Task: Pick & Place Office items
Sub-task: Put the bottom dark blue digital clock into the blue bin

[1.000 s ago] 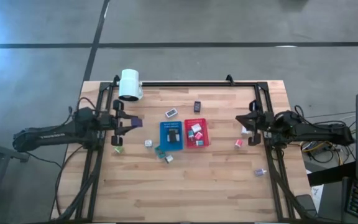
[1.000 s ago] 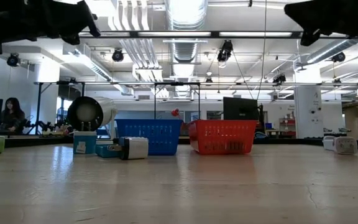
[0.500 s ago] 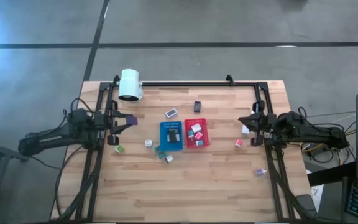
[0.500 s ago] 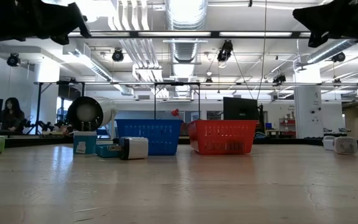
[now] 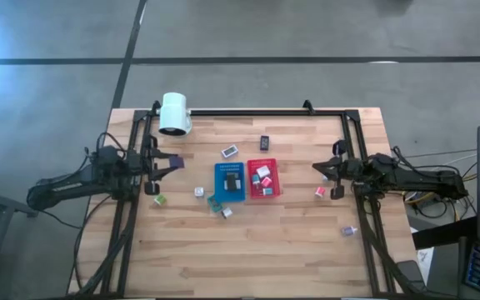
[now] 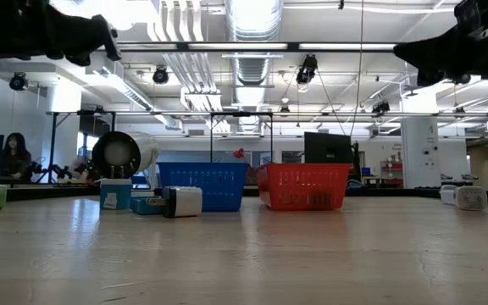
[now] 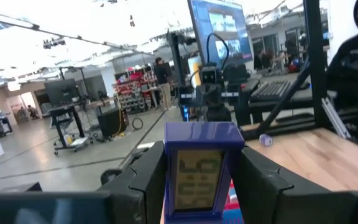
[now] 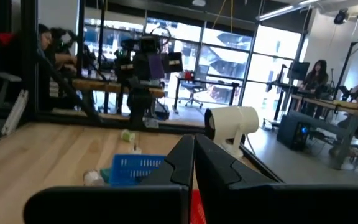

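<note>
My left gripper (image 5: pixel 172 162) hovers at the table's left side, above the boards, shut on a dark blue block (image 7: pixel 201 174) with a pale panel on its face. My right gripper (image 5: pixel 317 167) hovers at the right side, shut and empty, and its closed fingers (image 8: pixel 193 158) point toward the trays. A blue tray (image 5: pixel 230 181) and a red tray (image 5: pixel 264 177) rest flat mid-table with items in them. Loose office items lie on the boards: a white-blue one (image 5: pixel 230 152), a black one (image 5: pixel 264 142), a green one (image 5: pixel 158 200) and a pink-red one (image 5: pixel 319 192). My left gripper pinches the dark blue block by its two opposite sides (image 7: pixel 168 183) between the two fingers (image 7: pixel 143 183). The fingers come in level from the table's left side. The block stands upright, lifted clear of the table, its panelled face toward the wrist.
A white lamp head (image 5: pixel 174 113) sits at the far left corner. A black frame (image 5: pixel 248 112) runs along the far edge and down both sides. More small items lie near the blue tray (image 5: pixel 220 207) and at the near right (image 5: pixel 350 230). People sit beyond the table (image 6: pixel 13 157).
My left gripper has drawn back a little toward the table's left edge, carrying the dark blue block still clear of the table. My right gripper has sunk a little and tipped closer to level, staying shut.
</note>
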